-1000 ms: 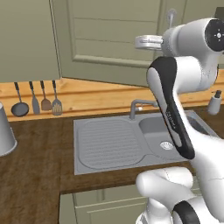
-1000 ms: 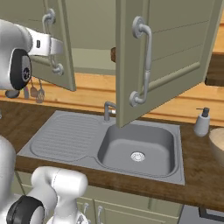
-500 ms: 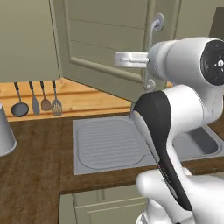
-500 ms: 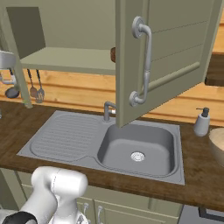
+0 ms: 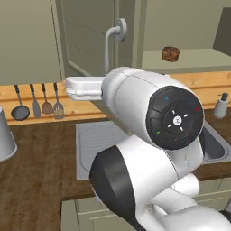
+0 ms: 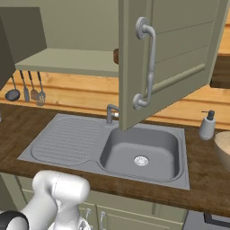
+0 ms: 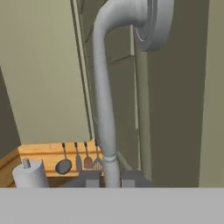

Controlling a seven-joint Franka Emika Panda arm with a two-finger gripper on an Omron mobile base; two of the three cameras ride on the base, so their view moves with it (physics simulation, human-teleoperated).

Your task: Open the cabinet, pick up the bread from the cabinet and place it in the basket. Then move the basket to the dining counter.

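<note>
No readable text, label, brand or number anywhere.

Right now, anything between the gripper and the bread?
Yes, the open left cabinet door. The gripper is shut on that door's handle, while the bread sits on the cabinet shelf beyond the door's edge, uncovered.

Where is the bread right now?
The bread sits on the open cabinet's shelf, upper right of the left base view, above the sink.
</note>
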